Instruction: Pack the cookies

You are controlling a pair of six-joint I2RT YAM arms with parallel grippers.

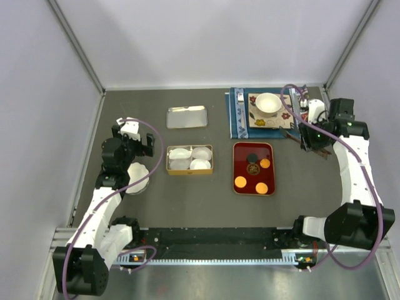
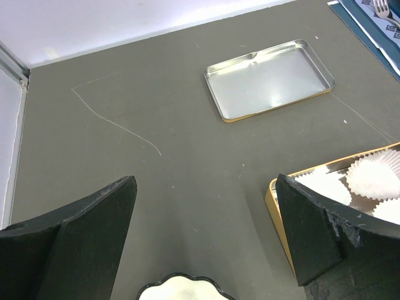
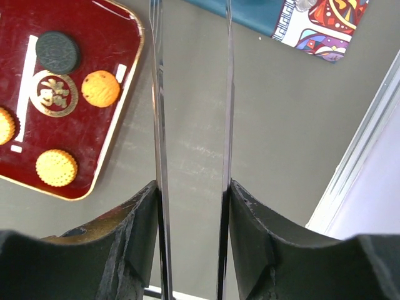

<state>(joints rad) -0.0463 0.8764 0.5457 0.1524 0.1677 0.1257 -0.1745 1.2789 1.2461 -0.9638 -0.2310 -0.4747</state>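
Observation:
Three orange cookies [image 1: 265,163] [image 1: 240,182] [image 1: 262,187] and one dark cookie [image 1: 251,157] lie on the red tray [image 1: 270,172]. The right wrist view shows the same tray [image 3: 94,37] with the dark cookie [image 3: 57,52] and orange cookies [image 3: 100,88] [image 3: 56,167]. My right gripper [image 1: 312,139] [image 3: 192,184] hangs to the right of the tray. It holds a pair of metal tongs [image 3: 157,94], whose two blades stand parted. My left gripper [image 1: 139,140] [image 2: 206,181] is wide open over bare table, left of the gold tin [image 1: 189,169].
The gold tin [image 2: 272,194] holds white fluted paper cups [image 2: 374,176]. Its silver lid [image 1: 187,117] [image 2: 269,79] lies behind it. A white scalloped dish [image 1: 137,178] [image 2: 178,290] sits by the left arm. A white bowl [image 1: 267,103] rests on a flowered square plate at the back right.

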